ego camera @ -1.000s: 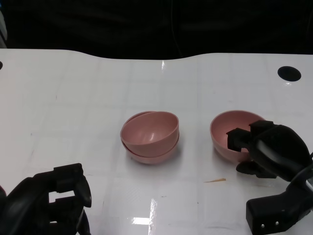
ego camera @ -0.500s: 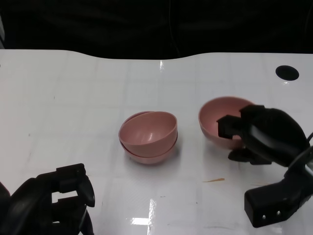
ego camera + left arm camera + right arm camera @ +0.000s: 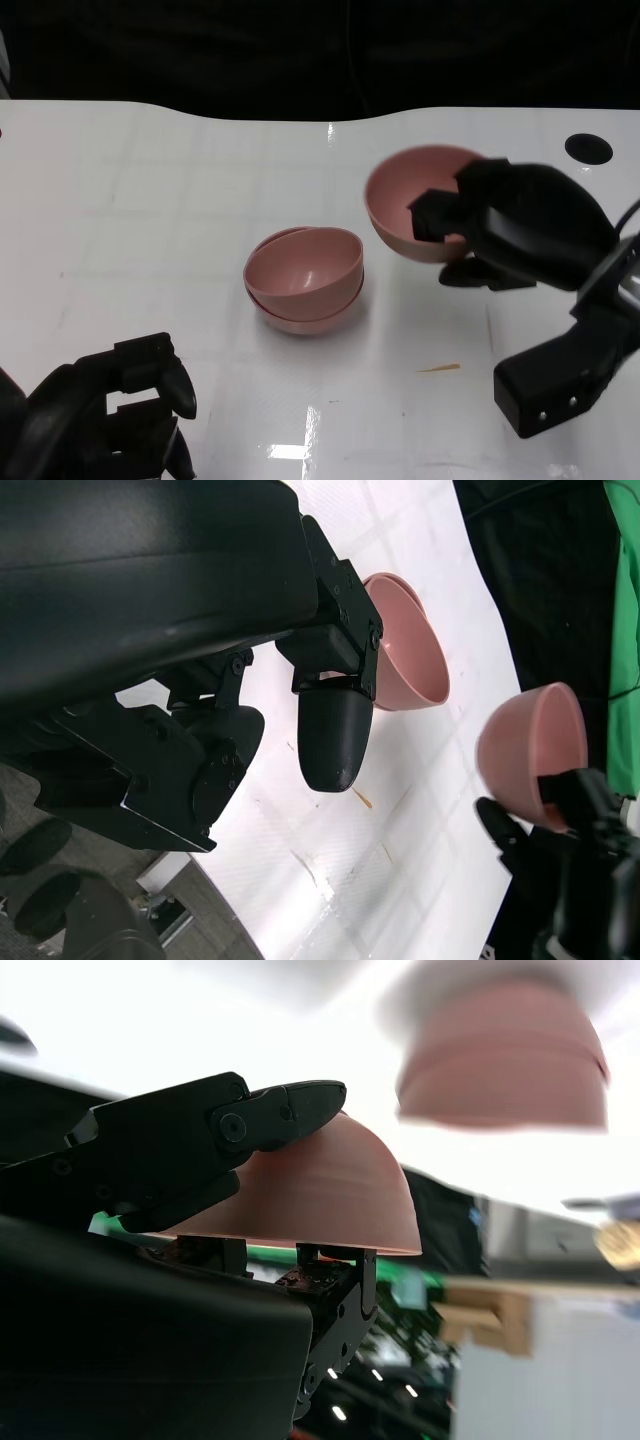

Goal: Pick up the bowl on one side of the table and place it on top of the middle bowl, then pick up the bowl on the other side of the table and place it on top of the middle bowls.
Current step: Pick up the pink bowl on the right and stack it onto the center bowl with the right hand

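- While the right black many-fingered hand [image 3: 520, 235] grips a pink round plastic bowl [image 3: 415, 205] by its rim, that bowl hangs off the white glossy table [image 3: 150, 200], about level, its opening facing up.
- Fingers [image 3: 432, 215] of the right hand reach inside the bowl's rim – the rest of the hand wraps its outer wall on the side nearest the robot.
- Right wrist view shows the same hold: a finger [image 3: 250, 1125] lies over the bowl's curved outside [image 3: 320, 1195], another part of the hand presses at the rim below it.
- Stack of two pink bowls [image 3: 305, 280] sits at the table's middle; the upper one is nested at a tilt in the lower, not level.
- Held bowl is near the stack, to its right and farther from the robot, apart from it – not over it yet.
- Left black hand [image 3: 105, 420] sits low at the near left edge, fingers curled inward, nothing in them; left wrist view [image 3: 250, 680] agrees, fingers bent with nothing between them.
- Small thin tan sliver [image 3: 440, 369] lies on the table near the right forearm.
- Dark round hole [image 3: 587, 147] in the table's far right corner.
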Robot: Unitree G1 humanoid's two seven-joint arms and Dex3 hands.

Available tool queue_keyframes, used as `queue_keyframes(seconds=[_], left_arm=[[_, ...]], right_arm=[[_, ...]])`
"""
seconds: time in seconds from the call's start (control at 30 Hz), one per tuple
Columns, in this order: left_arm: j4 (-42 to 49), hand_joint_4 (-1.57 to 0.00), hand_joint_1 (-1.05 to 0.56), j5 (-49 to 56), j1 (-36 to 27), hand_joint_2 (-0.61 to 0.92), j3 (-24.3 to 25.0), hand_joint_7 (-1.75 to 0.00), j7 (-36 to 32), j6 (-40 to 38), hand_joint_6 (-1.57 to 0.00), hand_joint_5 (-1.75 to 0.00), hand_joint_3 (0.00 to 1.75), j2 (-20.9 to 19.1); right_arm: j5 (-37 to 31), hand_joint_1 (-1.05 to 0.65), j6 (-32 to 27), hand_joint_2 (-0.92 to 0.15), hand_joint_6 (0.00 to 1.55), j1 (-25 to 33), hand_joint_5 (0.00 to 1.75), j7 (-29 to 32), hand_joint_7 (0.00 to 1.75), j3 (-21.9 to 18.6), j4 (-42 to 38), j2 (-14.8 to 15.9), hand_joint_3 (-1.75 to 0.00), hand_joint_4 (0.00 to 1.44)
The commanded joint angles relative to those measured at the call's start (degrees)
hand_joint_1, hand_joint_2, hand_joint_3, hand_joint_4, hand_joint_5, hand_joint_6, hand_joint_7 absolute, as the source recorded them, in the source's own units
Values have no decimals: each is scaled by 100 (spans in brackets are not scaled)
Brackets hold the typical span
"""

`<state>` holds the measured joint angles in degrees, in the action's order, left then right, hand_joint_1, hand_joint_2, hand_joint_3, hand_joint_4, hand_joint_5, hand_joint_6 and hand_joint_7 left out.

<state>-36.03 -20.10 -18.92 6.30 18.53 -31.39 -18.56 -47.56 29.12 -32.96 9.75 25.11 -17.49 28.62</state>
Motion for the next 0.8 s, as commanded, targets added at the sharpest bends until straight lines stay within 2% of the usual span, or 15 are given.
queue_keyframes(seconds=[0.03,0.47,0.53,0.57,0.63,0.7,0.8], left_arm=[[26,-78,31,39,20,86,-18,-175,-66,-22,-61,-175,106,3],[71,-78,31,71,22,87,-39,-175,-22,63,-62,-175,105,18],[119,-78,32,130,28,86,-79,-175,-3,157,-62,-175,106,17],[126,-78,32,155,32,85,-88,-175,-14,156,-62,-175,107,13],[146,-78,31,163,31,83,-89,-175,-16,172,-62,-175,108,10],[180,-78,31,160,32,83,-92,-175,-3,217,-62,-175,108,9],[190,-78,30,176,29,83,-99,-175,-26,215,-62,-175,109,10]], right_arm=[[71,-24,-20,-91,61,-109,175,-162,175,-97,101,-18,-22,85],[22,-24,-55,-91,61,-166,175,-302,174,-103,208,-93,-21,85],[-68,-28,-121,-87,79,-313,175,-452,129,26,413,-288,-15,85],[-109,-29,-147,-83,84,-352,175,-498,117,61,471,-354,-12,85],[-155,-29,-156,-81,86,-372,175,-526,110,82,492,-424,-10,85],[-179,-28,-144,-81,87,-390,175,-542,109,95,487,-471,-10,85],[-195,-26,-122,-82,80,-409,175,-580,132,119,494,-534,-11,86]])
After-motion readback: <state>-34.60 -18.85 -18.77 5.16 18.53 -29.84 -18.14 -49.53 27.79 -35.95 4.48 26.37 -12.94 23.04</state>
